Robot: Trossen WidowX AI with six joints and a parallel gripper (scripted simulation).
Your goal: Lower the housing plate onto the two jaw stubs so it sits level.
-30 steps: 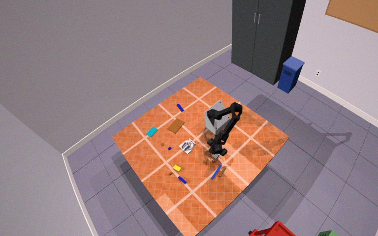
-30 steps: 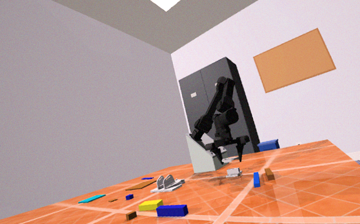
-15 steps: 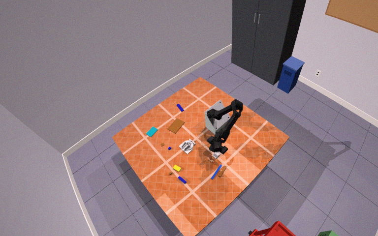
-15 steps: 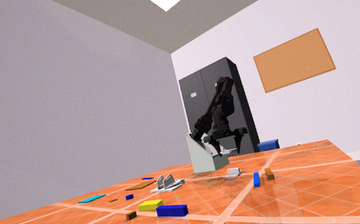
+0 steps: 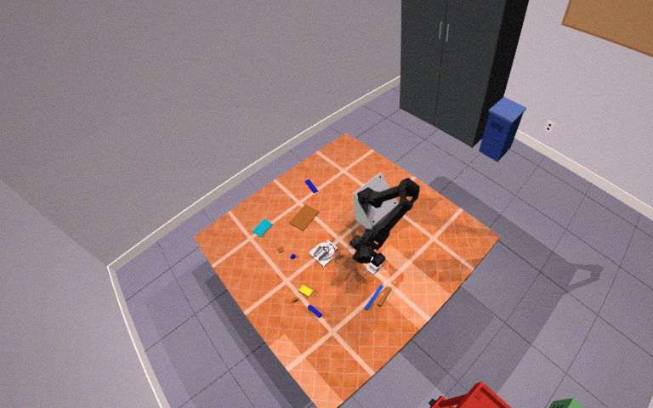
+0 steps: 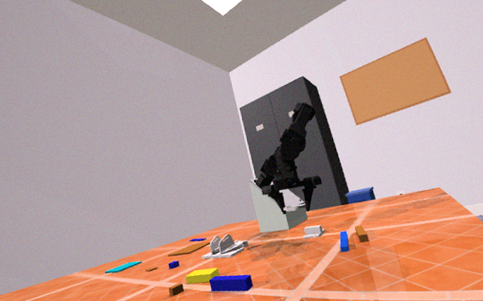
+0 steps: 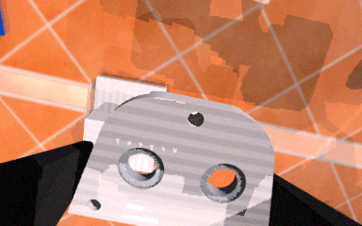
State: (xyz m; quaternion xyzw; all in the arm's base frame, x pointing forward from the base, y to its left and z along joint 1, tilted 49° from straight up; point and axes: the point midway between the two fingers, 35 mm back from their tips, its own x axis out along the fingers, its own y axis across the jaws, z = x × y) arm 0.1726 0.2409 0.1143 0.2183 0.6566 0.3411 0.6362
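Note:
The housing plate (image 6: pixel 293 208) (image 7: pixel 189 141) is a light grey plate with a rounded edge, two large ringed holes and smaller holes. My gripper (image 6: pixel 296 208) (image 7: pixel 177 166) is shut on it, one finger on each side, and holds it in the air. The plate is above and partly over a white stand (image 5: pixel 372 269) (image 6: pixel 313 231) (image 7: pixel 124 88), clear of it. The two grey upright jaws (image 6: pixel 226 245) stand side by side on the white base (image 5: pixel 325 263) (image 6: pixel 211 255), left of my gripper in the exterior view. The stubs are too small to make out.
A blue bar (image 5: pixel 373 297) (image 6: pixel 344 241) and a brown bar (image 5: pixel 383 297) (image 6: pixel 361 234) lie near the stand. A yellow block (image 5: pixel 305 290) (image 6: pixel 202 275), dark blue blocks, a brown slab (image 5: pixel 303 217) and a cyan slab (image 5: pixel 262 227) lie around the jaw base.

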